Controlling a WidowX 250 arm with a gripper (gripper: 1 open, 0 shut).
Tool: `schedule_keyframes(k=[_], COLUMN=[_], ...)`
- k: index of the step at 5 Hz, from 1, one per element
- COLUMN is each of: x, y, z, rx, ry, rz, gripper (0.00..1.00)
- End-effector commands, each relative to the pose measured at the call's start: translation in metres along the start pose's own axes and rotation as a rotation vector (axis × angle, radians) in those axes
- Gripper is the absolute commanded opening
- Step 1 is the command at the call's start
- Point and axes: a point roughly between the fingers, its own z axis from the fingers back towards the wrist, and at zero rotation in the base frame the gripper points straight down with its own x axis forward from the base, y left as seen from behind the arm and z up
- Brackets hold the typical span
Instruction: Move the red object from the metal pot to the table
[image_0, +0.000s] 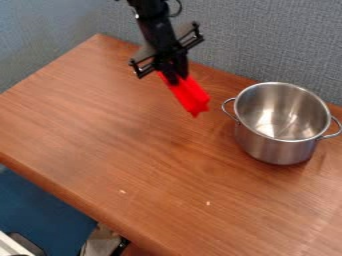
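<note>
Gripper (175, 77) clamps red object (190, 94) by its top end, block hanging tilted nr table's (94, 130) far edge, just left of emptied metal pot (281, 122), ready for set-down.

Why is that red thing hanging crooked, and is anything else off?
The red object hangs tilted from the hand, which is shut on its upper end, left of the metal pot. The pot stands upright and looks empty. Nothing is spilled or damaged on the table.
</note>
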Motion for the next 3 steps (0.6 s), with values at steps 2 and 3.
schedule_keyframes(k=[2, 3], x=[0.019, 0.015], y=[-0.026, -0.019], z=[0.007, -0.007], rx=[0.03, 0.065], ry=[-0.019, -0.025], rz=[0.015, 0.037], gripper=[0.0, 0.0])
